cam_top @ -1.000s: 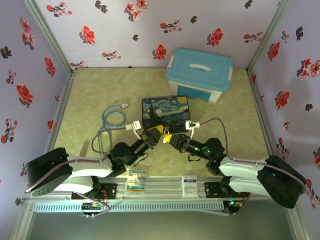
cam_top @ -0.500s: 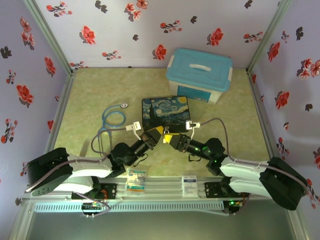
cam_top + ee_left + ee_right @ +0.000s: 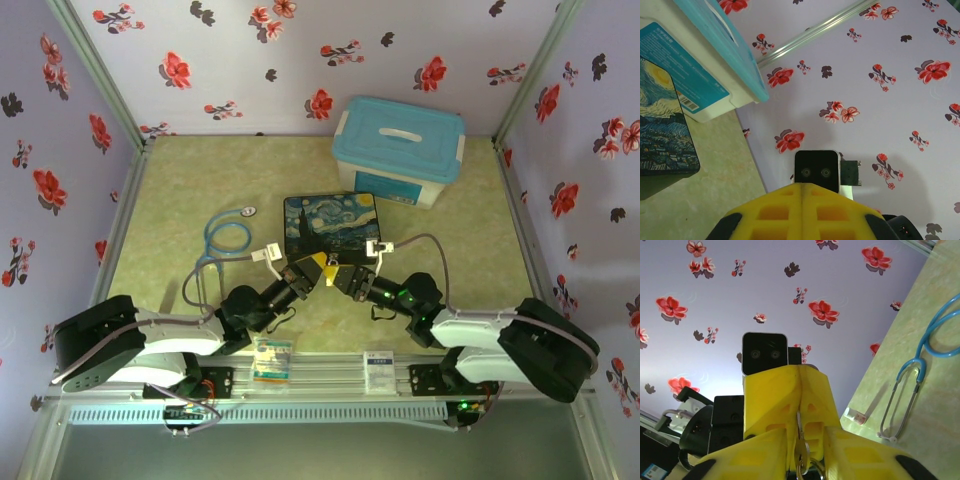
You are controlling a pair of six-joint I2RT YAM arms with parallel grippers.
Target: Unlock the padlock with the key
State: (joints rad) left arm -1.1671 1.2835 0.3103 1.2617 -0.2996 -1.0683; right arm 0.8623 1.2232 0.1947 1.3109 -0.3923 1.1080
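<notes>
The key (image 3: pixel 800 440) is a thin silvery key seen edge-on, with a ring hanging below it. Its blade runs up into the seam of my left gripper (image 3: pixel 799 407), whose yellow fingers are pressed together on it. In the left wrist view the left gripper (image 3: pixel 802 186) shows no gap. My right gripper (image 3: pixel 806 439) faces it tip to tip, its fingers a little apart on either side of the key's head. In the top view the left gripper (image 3: pixel 313 268) and the right gripper (image 3: pixel 337 273) meet just in front of the painted box. The padlock is hidden.
The starry-night box (image 3: pixel 332 225) lies just beyond the grippers. A blue-lidded white bin (image 3: pixel 398 150) stands at the back right. A blue stethoscope (image 3: pixel 228 235) lies to the left. Flowered walls close the table on three sides.
The right gripper has stayed up against the left gripper's tips. Its jaws opened and then narrowed again. The left arm has stayed still and its gripper has shut.
</notes>
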